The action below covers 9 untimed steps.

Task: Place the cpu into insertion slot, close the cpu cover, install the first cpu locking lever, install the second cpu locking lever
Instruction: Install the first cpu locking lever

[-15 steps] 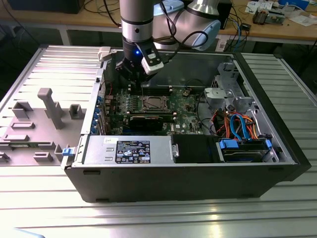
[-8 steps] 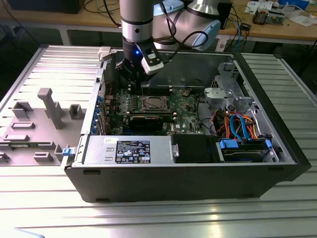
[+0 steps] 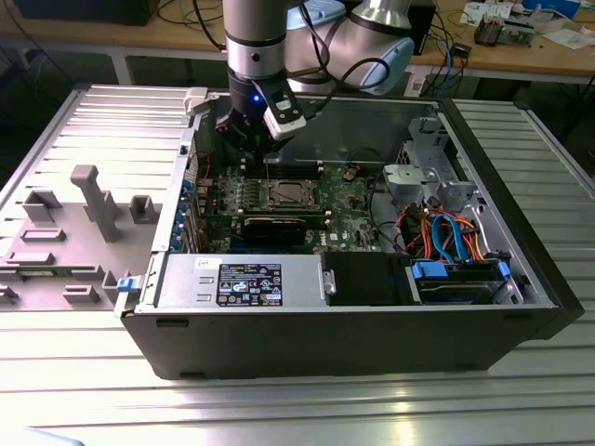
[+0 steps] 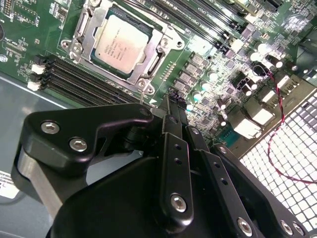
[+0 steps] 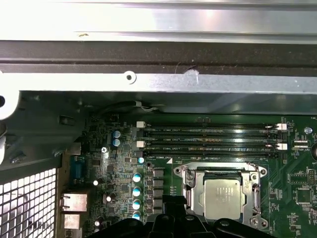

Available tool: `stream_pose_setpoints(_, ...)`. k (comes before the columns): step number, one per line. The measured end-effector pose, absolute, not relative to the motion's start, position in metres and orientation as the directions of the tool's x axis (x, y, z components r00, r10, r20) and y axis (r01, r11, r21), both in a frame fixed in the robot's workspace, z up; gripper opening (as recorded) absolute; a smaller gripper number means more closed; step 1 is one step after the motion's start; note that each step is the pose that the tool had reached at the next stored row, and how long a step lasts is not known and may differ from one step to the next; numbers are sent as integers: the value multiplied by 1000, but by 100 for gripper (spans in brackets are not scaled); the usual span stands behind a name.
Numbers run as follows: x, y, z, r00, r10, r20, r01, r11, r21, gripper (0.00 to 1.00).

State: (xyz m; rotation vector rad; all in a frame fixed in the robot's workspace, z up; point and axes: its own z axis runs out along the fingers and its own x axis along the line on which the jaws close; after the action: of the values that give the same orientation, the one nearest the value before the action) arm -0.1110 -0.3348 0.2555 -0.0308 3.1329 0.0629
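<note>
1. My pincer (image 4: 173, 101) is pressed together, pinching nothing, above the motherboard (image 4: 208, 64) near the memory slots (image 4: 74, 79).
2. I see the cpu (image 4: 121, 44) seated in the insertion slot (image 4: 150, 60), the cpu cover (image 4: 81, 30) lying flat around it.

light: bright, overhead | glare — metal table (image 3: 418, 404) | case (image 3: 325, 339) interior dimmer
</note>
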Motion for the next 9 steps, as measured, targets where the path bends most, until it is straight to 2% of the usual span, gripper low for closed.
stream_pose_setpoints(9, -115, -333, 255, -999, -51, -8, -52, 998, 40, 11)
